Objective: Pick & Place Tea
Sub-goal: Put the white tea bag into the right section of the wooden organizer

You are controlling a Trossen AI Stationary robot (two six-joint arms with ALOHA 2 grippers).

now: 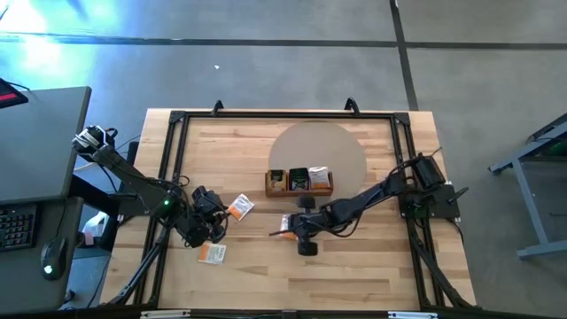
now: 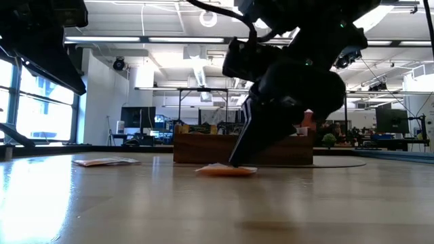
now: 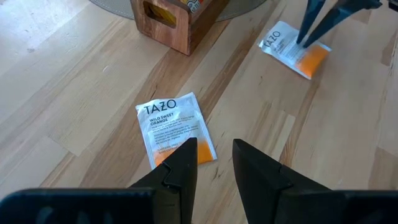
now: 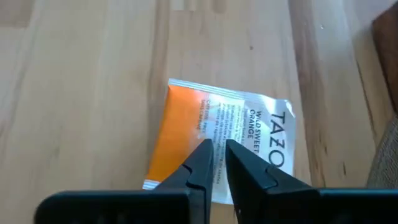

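Tea packet (image 4: 217,134) flat on table (image 1: 372,257) — right gripper (image 4: 216,155) angled down, fingertips narrowly apart, touching it.

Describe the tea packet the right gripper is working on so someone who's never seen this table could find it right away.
Start at the wooden tray near the table's middle. Just in front of it, toward the table's near edge, lies a white-and-orange tea packet flat on the wood, with the right gripper right on it. The other loose packets lie over by the left gripper; only this one sits under the right arm's fingers.
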